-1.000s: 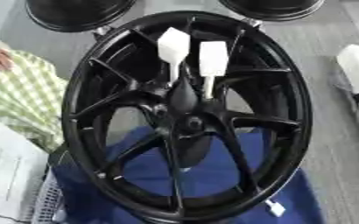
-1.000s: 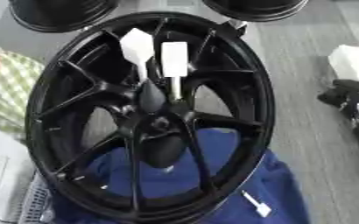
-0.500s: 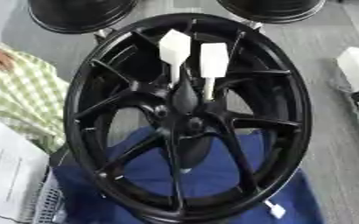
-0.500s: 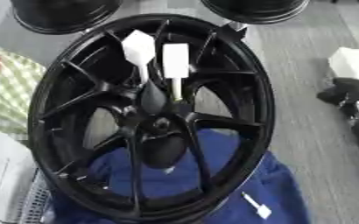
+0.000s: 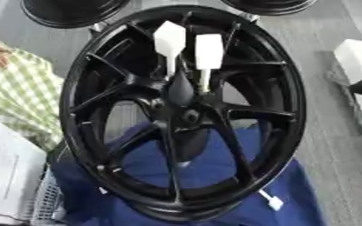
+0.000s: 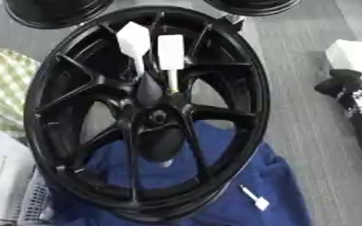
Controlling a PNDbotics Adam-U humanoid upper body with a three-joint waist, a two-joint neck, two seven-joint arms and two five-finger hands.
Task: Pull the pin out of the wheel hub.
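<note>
A black wheel hub [image 5: 286, 92] stands tilted on a blue cloth [image 5: 301, 194], filling the middle of both views. Two white pins with flat heads stick out of it just above its centre [image 5: 190, 115]: one pin [image 5: 169, 39] on the left, the other pin [image 5: 209, 52] close beside it on the right. A third white pin [image 6: 255, 201] lies loose on the cloth at the lower right. My right hand [image 6: 352, 95] shows as a dark shape at the right edge, well apart from the hub. My left hand is out of view.
Two more black wheels [image 5: 68, 11] [image 5: 269, 5] lie beyond the hub. A white box [image 5: 359, 55] sits at the right, a green checked cloth [image 5: 18, 95] at the left, and white paper [image 5: 6, 176] over a mesh basket [image 5: 45, 204] at the lower left.
</note>
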